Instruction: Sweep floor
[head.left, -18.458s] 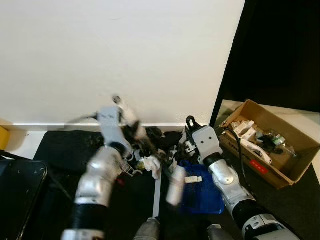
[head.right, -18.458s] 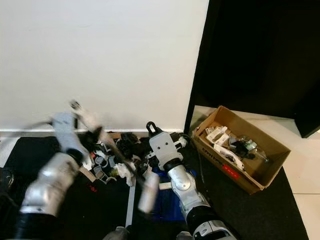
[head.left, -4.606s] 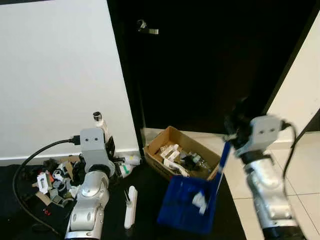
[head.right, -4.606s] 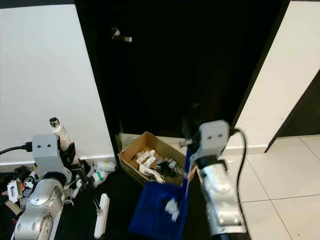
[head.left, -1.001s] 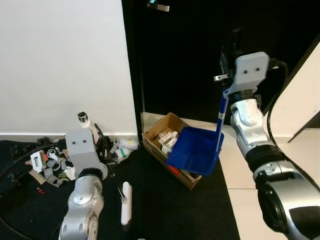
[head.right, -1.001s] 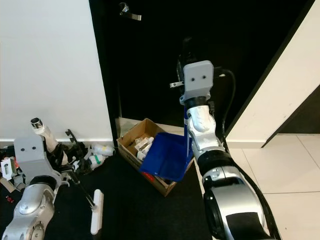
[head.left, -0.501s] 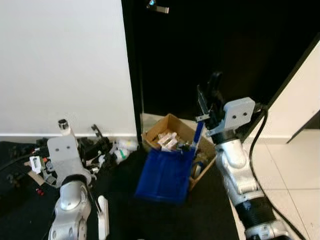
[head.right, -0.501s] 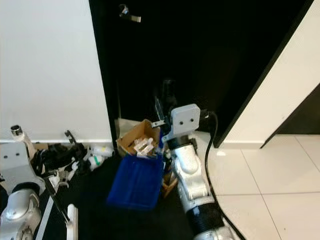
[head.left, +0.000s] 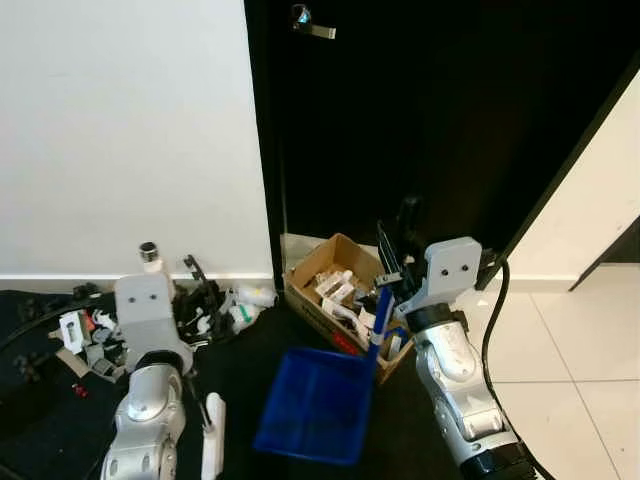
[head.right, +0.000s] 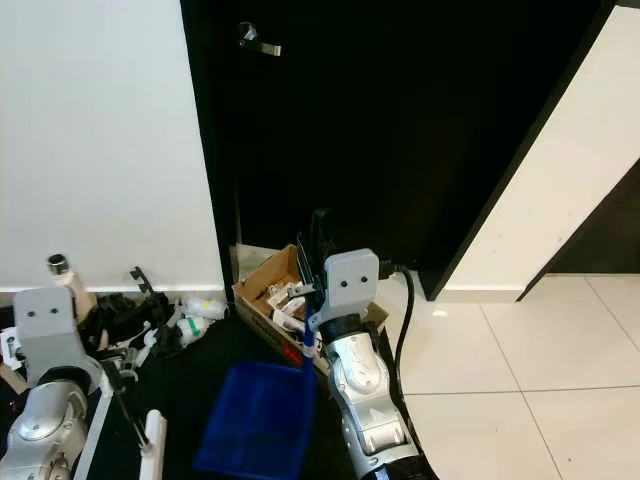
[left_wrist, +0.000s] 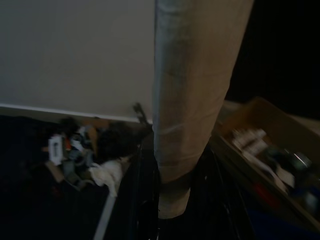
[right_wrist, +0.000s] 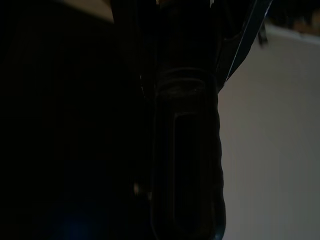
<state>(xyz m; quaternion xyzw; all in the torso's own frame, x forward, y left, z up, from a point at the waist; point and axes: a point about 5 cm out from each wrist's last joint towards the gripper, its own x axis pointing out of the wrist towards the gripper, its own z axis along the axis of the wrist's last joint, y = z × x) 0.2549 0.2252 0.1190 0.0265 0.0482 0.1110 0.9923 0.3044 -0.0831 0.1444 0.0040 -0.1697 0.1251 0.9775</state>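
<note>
Now the right gripper has its fingers closed around the handle of the blue dustpan. The dustpan hangs low, just beside the box, and I can see no rubbish in it. So my guess is that this is the tipping-out step, with the pan done at the box.

The left gripper is down near the pile of rubbish by the wall. In the left wrist view its fingers sit close on each side of a pale handle, so it seems to be holding the broom (the white broom head lies on the dark mat).

The next move should be to bring the pan to the mat by the pile, edge flat down, so the broom can push more in.

The eye views show part of the room, the box and the pile. The left wrist view shows the handle up close. The right wrist view is very dark; I can just make out the dustpan handle between the fingers.
</note>
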